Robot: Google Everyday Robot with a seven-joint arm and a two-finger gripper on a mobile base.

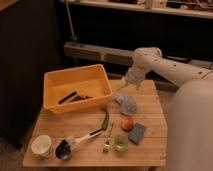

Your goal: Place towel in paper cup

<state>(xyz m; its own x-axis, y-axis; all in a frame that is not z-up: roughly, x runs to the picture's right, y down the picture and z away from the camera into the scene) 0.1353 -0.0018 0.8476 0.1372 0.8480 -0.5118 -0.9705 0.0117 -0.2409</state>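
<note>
Fingers [121, 85] of the pale two-finger gripper [124, 83] stand apart and hold nothing, poised beside the right wall of the yellow plastic bin [76, 80]. The crumpled pale blue-grey cloth towel [126, 104] lies just in front of them on the wooden slatted table [150, 107], untouched. The short round white paper cup [41, 145] stands well apart, at the front left corner.

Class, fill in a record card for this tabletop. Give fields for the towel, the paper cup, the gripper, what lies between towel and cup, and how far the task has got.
Towel: crumpled on the table, right of the yellow bin, behind the orange-red fruit
Paper cup: upright, front left corner of the table
Gripper: above the table's back edge, just behind the towel; fingers open, holding nothing
Between towel and cup: long green vegetable, fork, scoop
Task status: towel not yet picked up
</note>
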